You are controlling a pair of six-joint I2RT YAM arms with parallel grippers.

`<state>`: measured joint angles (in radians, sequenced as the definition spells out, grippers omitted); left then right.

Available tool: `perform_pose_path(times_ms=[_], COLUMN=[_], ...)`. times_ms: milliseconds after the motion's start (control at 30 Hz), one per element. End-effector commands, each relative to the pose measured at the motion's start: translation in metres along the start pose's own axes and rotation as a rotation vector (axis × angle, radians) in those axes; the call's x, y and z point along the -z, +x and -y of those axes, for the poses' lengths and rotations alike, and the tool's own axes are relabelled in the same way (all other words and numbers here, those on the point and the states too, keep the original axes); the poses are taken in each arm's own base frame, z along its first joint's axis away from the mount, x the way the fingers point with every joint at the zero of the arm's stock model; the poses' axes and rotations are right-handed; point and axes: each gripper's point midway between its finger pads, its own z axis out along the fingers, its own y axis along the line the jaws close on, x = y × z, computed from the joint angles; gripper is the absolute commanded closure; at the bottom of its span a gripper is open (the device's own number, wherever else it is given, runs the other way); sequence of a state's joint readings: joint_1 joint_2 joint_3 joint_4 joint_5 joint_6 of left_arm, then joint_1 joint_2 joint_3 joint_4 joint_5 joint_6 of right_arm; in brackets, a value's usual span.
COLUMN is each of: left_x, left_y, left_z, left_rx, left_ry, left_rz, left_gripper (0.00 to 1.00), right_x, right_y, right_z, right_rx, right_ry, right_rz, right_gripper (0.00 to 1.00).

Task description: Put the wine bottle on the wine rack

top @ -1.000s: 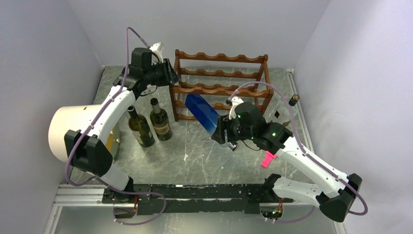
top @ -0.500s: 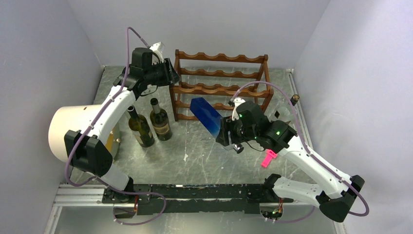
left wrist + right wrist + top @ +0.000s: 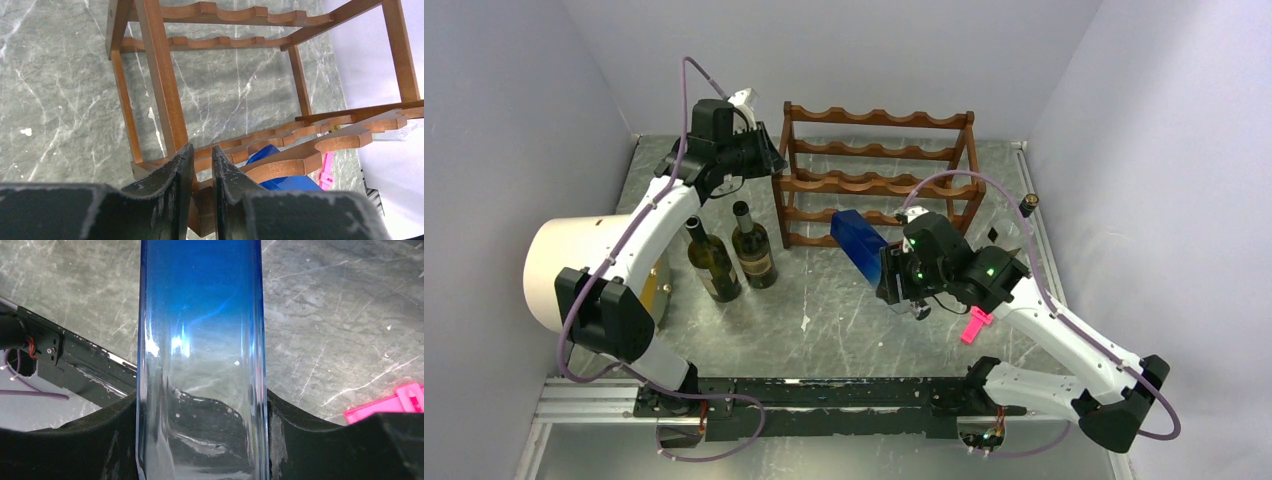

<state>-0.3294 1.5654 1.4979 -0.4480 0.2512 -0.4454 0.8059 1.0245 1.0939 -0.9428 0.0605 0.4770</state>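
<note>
Top external: wine bottle (image 3: 859,243) near wine rack (image 3: 879,117) front

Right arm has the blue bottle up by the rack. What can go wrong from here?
1. The blue bottle sits tilted in the right fingers, which grip smooth glass; it might slip.
2. It is close to the front rails of the wine rack and could catch a scallop, shoving the rack, which only the left fingers seem to pinch at one corner.
</note>
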Motion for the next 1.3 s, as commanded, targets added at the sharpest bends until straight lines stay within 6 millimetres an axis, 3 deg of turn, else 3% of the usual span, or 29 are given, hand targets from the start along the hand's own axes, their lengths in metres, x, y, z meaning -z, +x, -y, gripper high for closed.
perform_pose_path(times_ms=[0,300,467,733,867,1067,1267], left_x=[0.008,0.009,0.009,0.015,0.027,0.051,0.08], left_y=[0.022,0.028,0.028,-0.004,-0.024,-0.041,-0.047], left_z=[-0.005,-0.001,0.001,0.0,0.002,0.008,0.018], left_rx=[0.02,0.032,0.03,-0.004,-0.024,-0.043,-0.057], left_ry=[-0.011,0.021,0.037,0.005,-0.013,-0.022,-0.007], left_rz=[-0.07,-0.084,-0.081,-0.015,0.031,0.101,0.147], left_gripper=[0.76,0.8,0.78,0.55,0.46,0.33,0.3], right_x=[0.005,-0.004,-0.005,0.011,0.013,-0.004,-0.02], right_y=[-0.073,-0.091,-0.097,-0.09,-0.096,-0.112,-0.129], right_z=[-0.004,0.009,-0.002,-0.058,-0.06,-0.061,-0.065], right_rx=[-0.053,-0.079,-0.066,0.048,0.025,-0.032,-0.087], right_ry=[0.036,0.129,0.069,-0.262,-0.259,-0.229,-0.228], right_rz=[0.29,0.358,0.376,0.368,0.373,0.396,0.457], right_gripper=[1.0,1.0,1.0,1.0,1.0,1.0,1.0])
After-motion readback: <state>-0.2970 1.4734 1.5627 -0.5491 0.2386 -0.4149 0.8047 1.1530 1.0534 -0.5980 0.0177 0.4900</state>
